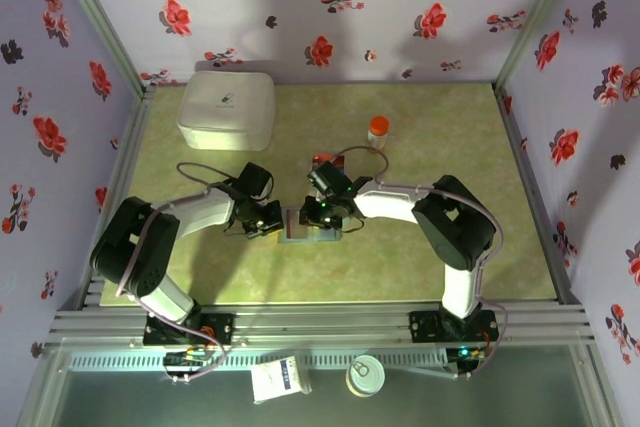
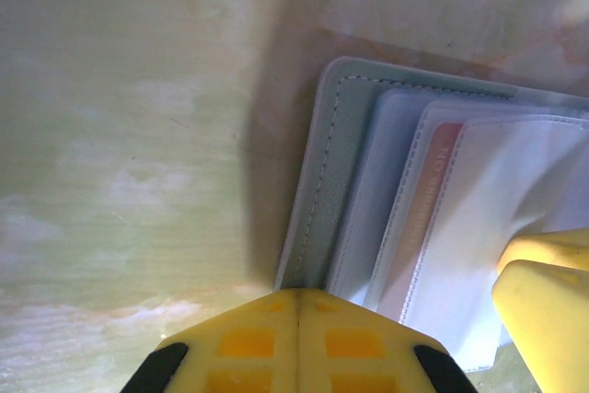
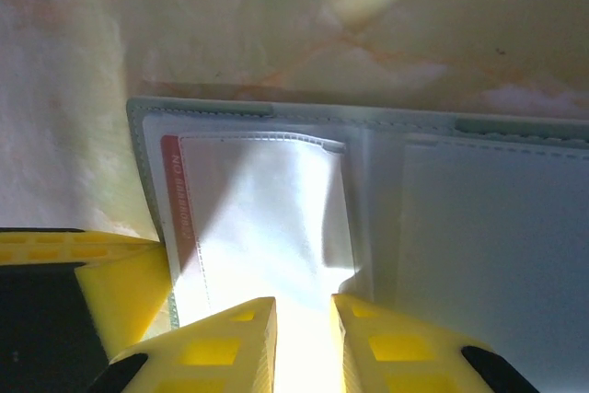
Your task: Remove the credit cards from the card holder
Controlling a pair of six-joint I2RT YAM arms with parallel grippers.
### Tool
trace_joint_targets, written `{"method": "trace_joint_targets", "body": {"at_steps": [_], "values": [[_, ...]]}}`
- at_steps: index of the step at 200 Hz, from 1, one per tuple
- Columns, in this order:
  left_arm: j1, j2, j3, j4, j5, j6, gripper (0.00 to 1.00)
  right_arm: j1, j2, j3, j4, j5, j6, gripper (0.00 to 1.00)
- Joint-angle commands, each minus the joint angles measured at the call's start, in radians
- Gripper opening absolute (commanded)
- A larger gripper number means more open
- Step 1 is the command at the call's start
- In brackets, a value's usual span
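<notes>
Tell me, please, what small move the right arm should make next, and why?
Probably close the right fingers and pull back: they straddle the clear pocket holding the red-edged plastic card, while the shut left fingers sit at the edge of the grey-blue bifold card holder.

The left gripper [image 2: 299, 306] and right gripper [image 3: 299, 319] crowded the card holder [image 3: 479, 227] from both sides, leaving little room between. A white box [image 1: 227, 109] and orange-capped bottle [image 1: 378, 131] stood behind; the table's [image 1: 490, 247] right side lay open.

The card holder [image 1: 300, 226] lies mid-table between the left gripper [image 1: 274, 226] and right gripper [image 1: 323, 215], a card [image 3: 171, 192] in its pocket. A box [image 1: 227, 107] sits far left, a bottle [image 1: 378, 131] behind.
</notes>
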Motion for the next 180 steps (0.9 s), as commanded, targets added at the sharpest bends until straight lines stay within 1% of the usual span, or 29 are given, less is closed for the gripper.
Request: {"method": "trace_joint_targets", "body": {"at_steps": [1, 71, 98, 151, 180], "values": [[-0.002, 0.027, 0.002, -0.025, -0.045, 0.024, 0.01, -0.014, -0.034, -0.035, 0.031, -0.010, -0.014, 0.22], [0.001, -0.024, 0.018, -0.038, -0.044, 0.010, 0.01, -0.052, -0.053, -0.152, 0.219, -0.104, 0.030, 0.22], [0.001, -0.051, 0.033, -0.044, -0.041, -0.011, 0.04, -0.065, -0.054, -0.185, 0.285, -0.135, 0.050, 0.22], [0.002, -0.087, 0.043, 0.004, 0.011, -0.065, 0.13, -0.078, -0.059, -0.219, 0.339, -0.154, 0.065, 0.22], [0.002, -0.054, 0.024, 0.101, 0.089, -0.102, 0.24, -0.081, -0.059, -0.229, 0.356, -0.158, 0.071, 0.21]]}}
